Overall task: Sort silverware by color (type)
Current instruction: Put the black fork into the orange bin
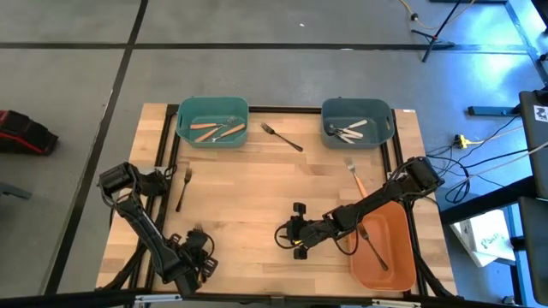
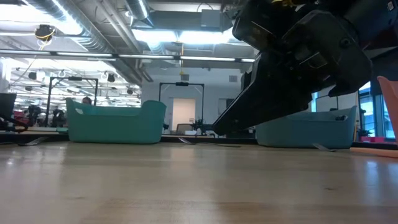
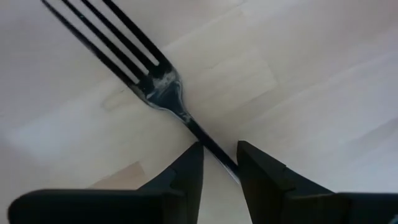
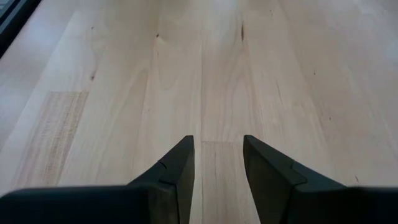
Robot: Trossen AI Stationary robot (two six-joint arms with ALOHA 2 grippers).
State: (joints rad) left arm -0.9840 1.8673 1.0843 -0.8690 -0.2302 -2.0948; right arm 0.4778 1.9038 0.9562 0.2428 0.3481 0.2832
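High view shows a wooden bench (image 1: 257,197) with two teal bins at its far edge and an orange bin (image 1: 385,248) at the near right corner. The left teal bin (image 1: 212,121) holds utensils with orange-tan handles (image 1: 218,130); the right teal bin (image 1: 357,121) holds pale-handled pieces (image 1: 349,130). A dark metal fork (image 1: 282,137) lies on the bare wood between the two teal bins, another dark fork (image 1: 183,188) lies near the left edge, an orange-handled fork (image 1: 354,176) lies just beyond the orange bin, and a dark fork (image 1: 373,246) rests inside the orange bin. The left gripper (image 1: 199,250) sits low at the near left part of the bench. In the left wrist view its fingers (image 3: 186,171) stand a little apart with the thin handle of a dark fork (image 3: 149,68) passing between them, tines pointing away over the wood; the gap looks wider than the handle, and I cannot tell whether the pads actually press it. The right gripper (image 1: 294,233) reaches over the near middle of the bench, beside the orange bin. In the right wrist view its fingers (image 4: 180,165) stand partly open with only bare wood between them, holding nothing. Low view shows both teal bins across the bench, with a dark arm filling the upper right.
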